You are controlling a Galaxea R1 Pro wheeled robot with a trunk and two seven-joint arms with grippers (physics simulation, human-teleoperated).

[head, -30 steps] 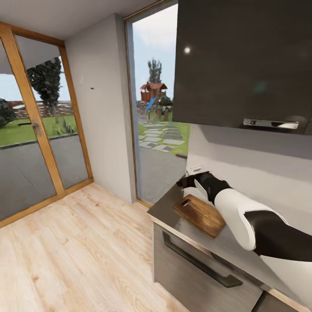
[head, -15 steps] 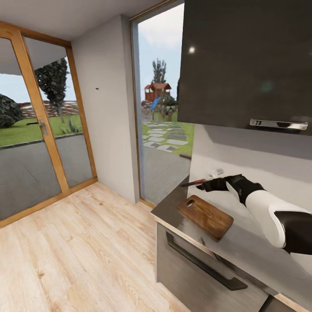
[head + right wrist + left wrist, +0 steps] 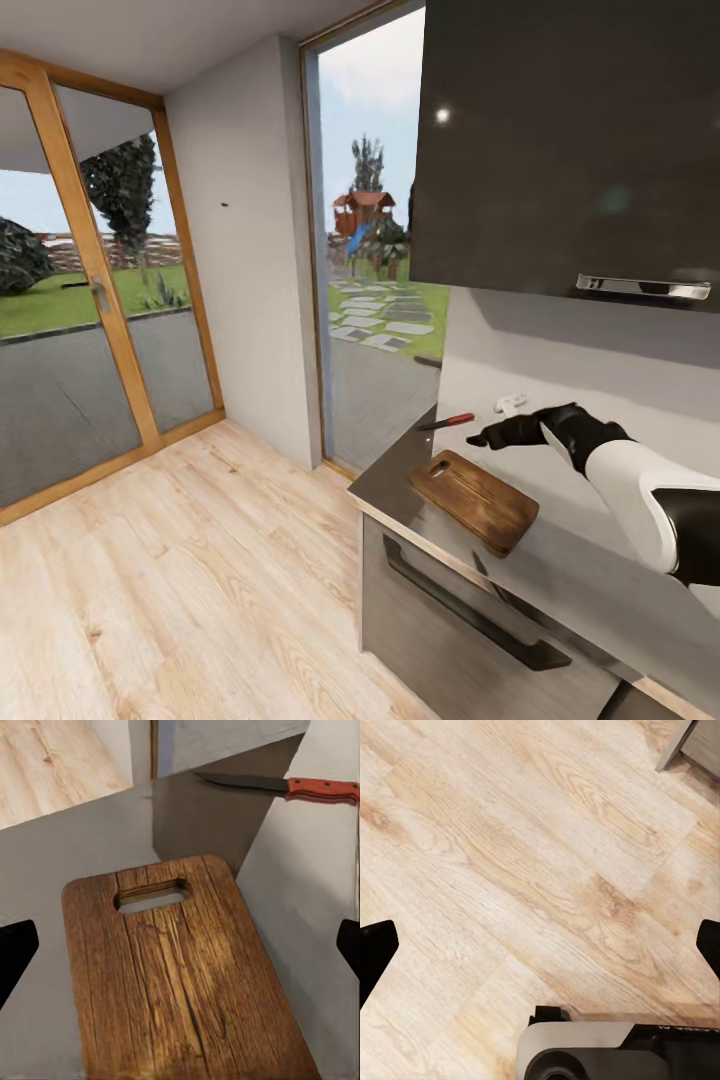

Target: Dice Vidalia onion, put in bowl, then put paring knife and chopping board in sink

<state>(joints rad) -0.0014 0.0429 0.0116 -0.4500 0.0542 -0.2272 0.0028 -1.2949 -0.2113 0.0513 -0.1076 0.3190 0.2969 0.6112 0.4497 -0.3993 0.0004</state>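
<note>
The paring knife point(image 3: 447, 421), dark blade and red handle, lies flat at the far end of the grey countertop point(image 3: 590, 575), beside the window; it also appears in the right wrist view point(image 3: 289, 786). The brown chopping board point(image 3: 472, 500) rests on the counter just in front of it, its handle slot toward the knife point(image 3: 180, 975). My right gripper point(image 3: 488, 438) hovers open over the board's far corner, a short gap from the knife's handle, holding nothing. My left gripper point(image 3: 540, 945) hangs open above the wooden floor. The onion, sink and bowl are out of view.
A dark wall cabinet point(image 3: 560, 150) with a chrome handle hangs over the counter. A white socket point(image 3: 510, 402) sits on the wall behind my right gripper. Below the counter is a grey drawer with a bar handle point(image 3: 465, 610). Tall windows and wooden floor point(image 3: 200, 580) lie left.
The view shifted slightly left early on. My right gripper, over the knife a second ago, has drawn back to the right, leaving the knife lying on the countertop.
</note>
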